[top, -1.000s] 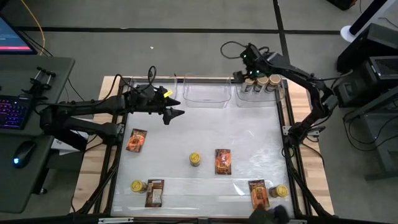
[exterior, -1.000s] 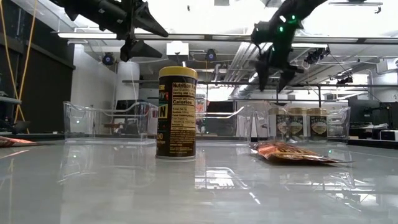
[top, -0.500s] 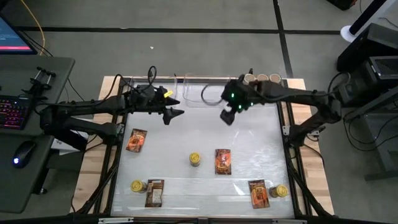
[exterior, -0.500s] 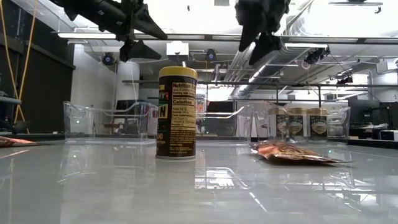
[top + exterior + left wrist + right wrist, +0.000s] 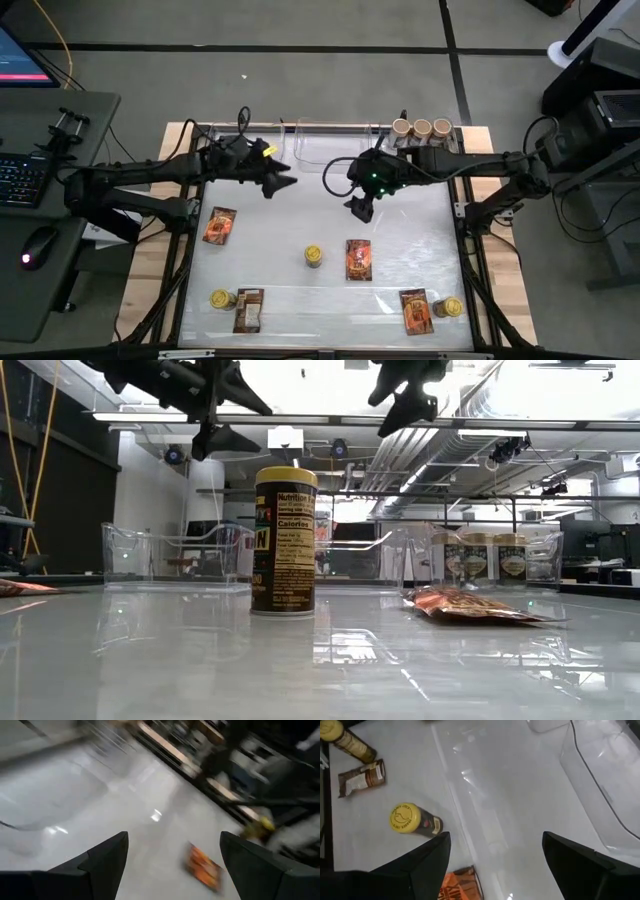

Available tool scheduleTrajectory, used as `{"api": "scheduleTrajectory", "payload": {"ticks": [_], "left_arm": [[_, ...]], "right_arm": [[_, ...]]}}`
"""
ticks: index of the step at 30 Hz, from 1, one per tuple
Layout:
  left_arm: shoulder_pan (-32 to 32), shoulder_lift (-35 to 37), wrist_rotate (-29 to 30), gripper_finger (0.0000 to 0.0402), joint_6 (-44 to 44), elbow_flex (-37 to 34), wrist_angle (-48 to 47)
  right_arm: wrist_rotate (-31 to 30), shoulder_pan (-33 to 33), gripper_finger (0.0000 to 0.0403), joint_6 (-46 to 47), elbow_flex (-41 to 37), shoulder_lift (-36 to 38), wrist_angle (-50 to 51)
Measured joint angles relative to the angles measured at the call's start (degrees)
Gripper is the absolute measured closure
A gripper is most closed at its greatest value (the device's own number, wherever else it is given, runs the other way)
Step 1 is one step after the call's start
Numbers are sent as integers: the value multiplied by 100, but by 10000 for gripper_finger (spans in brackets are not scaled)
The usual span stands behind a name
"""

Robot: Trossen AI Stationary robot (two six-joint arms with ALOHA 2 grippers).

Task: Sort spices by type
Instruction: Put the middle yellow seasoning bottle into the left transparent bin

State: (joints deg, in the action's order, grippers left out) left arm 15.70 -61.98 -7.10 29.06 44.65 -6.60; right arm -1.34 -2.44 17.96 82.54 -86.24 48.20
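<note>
Three yellow-lidded jars stand upright on the table: one in the middle point(image 5: 314, 257) point(image 5: 284, 540) point(image 5: 410, 819), one near left point(image 5: 221, 299), one near right point(image 5: 448, 308). Several printed packets lie flat, among them one point(image 5: 358, 259) beside the middle jar and one at the left point(image 5: 219, 225) point(image 5: 202, 867). Three tan-lidded jars point(image 5: 421, 128) point(image 5: 478, 555) stand in the far right clear bin. My right gripper point(image 5: 358, 205) point(image 5: 495, 865) hovers open, high over the table's middle, tipped down. My left gripper point(image 5: 280, 178) point(image 5: 175, 855) hangs open over the far left, holding nothing.
Clear plastic bins point(image 5: 330, 150) point(image 5: 605, 785) stand along the far edge. Two more packets lie near the front edge point(image 5: 248, 309) point(image 5: 416, 311). A desk with a keyboard and mouse point(image 5: 40, 245) is beyond the table's left side.
My right gripper has swung from above the tan-lidded jars at the far right toward the table's middle and somewhat nearer, turning as it went and staying open. Nothing on the table has moved.
</note>
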Motion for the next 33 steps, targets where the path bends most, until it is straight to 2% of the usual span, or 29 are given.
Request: {"api": "scheduleTrajectory", "payload": {"ticks": [2,4,7,10,14,19,25,33], "left_arm": [[-181,-43,-364,101,21,168,-271],[-550,-154,-377,101,-285,505,-975],[-1294,-517,179,101,-939,1150,-2170],[-2008,-957,668,101,-1479,1681,-2846],[-2701,-1480,993,101,-1478,1983,-2600],[-3149,-2145,1070,101,-1982,1991,-2282],[-3244,-2874,1270,101,-3001,1986,-1849],[-3260,-3308,1377,101,-3042,1986,-1530]], "right_arm": [[44,-1,96,-74,0,4,73],[56,-1,96,-178,0,44,220],[52,-1,96,-400,0,122,429],[52,-18,96,-645,0,172,438],[52,-48,96,-934,0,230,335],[98,-47,96,-646,0,273,224],[65,347,96,738,0,467,195],[-849,1300,96,2431,0,570,-63]]}}
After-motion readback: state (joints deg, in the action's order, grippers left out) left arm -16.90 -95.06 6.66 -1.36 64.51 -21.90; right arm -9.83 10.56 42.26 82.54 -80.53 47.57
